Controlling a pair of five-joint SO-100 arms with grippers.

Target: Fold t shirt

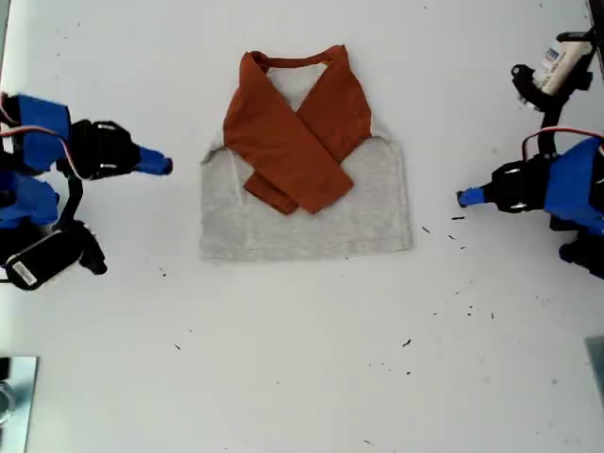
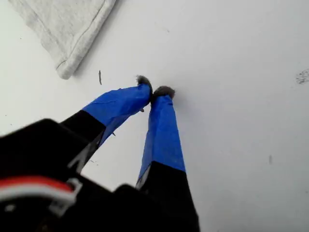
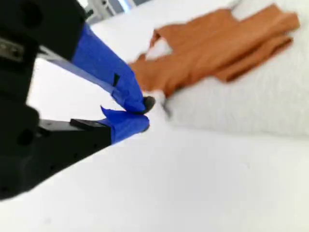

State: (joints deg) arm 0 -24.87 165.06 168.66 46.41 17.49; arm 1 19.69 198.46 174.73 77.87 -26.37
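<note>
The t shirt (image 1: pixel 311 212) lies flat on the white table (image 1: pixel 302 377), a little beyond the middle in the exterior view. Its grey body is folded into a short rectangle. Both rust-orange sleeves cross over the chest. My first gripper (image 1: pixel 462 197) (image 2: pixel 155 90) is at the exterior view's right, shut and empty, a short way off a hemmed corner of the t shirt (image 2: pixel 63 24). My second gripper (image 1: pixel 166 166) (image 3: pixel 145 113) is at the exterior view's left, shut and holding nothing. It points at the side edge of the t shirt (image 3: pixel 251 101) and stops just short of it.
Small dark specks (image 1: pixel 459 219) dot the table near my first gripper and toward the front. A black-and-white device (image 1: pixel 555 68) sits at the exterior view's upper right. A metal piece (image 1: pixel 14 387) shows at that view's lower left edge.
</note>
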